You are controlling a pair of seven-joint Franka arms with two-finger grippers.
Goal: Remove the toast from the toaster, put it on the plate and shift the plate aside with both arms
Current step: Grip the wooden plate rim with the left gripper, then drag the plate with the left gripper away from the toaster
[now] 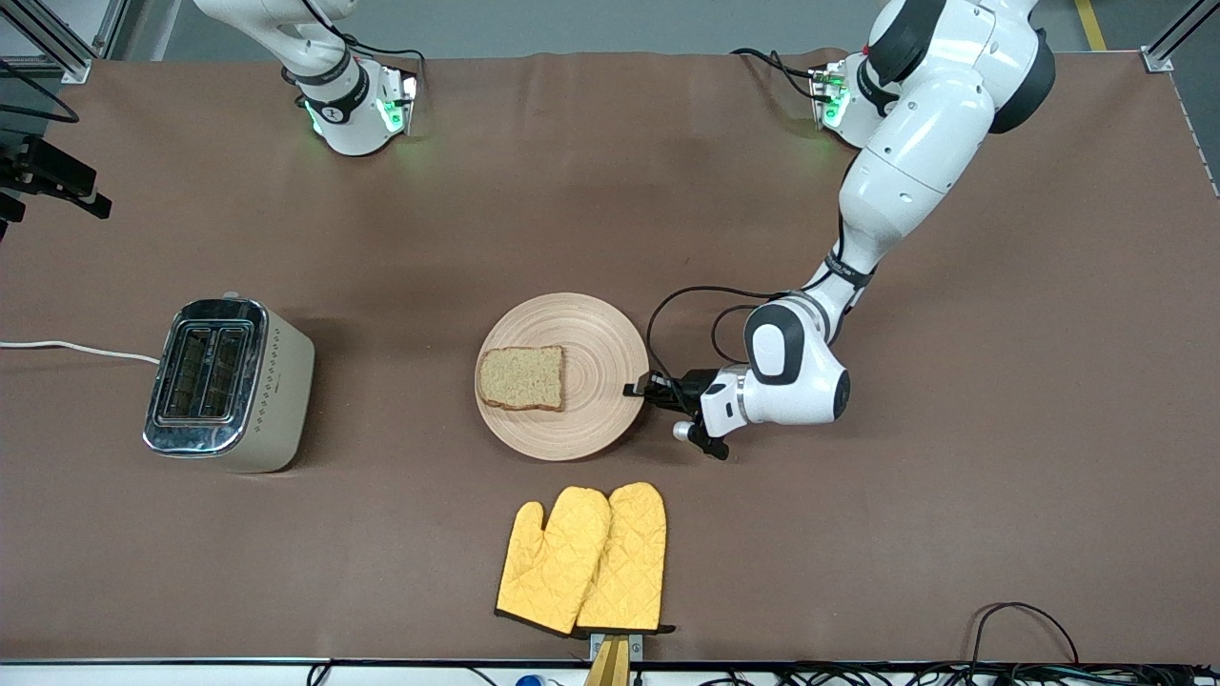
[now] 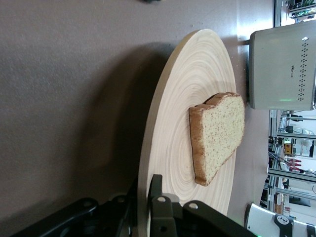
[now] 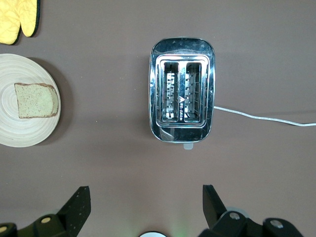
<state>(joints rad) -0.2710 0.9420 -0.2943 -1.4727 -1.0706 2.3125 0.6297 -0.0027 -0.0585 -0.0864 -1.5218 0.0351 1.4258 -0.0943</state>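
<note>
We count one toast (image 1: pixel 522 377), one plate (image 1: pixel 591 333), one toaster (image 1: pixel 229 383) with two slots, and two yellow oven mitts (image 1: pixel 583 559) on the brown tabletop (image 1: pixel 953 534). The toast lies flat on the plate, off centre toward the toaster. The left gripper (image 1: pixel 640 390) is at the plate's rim on the left arm's side; in the left wrist view its fingers (image 2: pixel 156 190) stand closed on the plate edge, one above the rim and one below. The right gripper (image 3: pixel 143 207) hangs over the toaster, its fingers (image 3: pixel 79 202) spread wide apart and holding nothing. Small writing on the toaster's side shows in the left wrist view, but we cannot read it. Only the right wrist view shows the wire racks inside both slots; only the front view shows both mitts whole.
</note>
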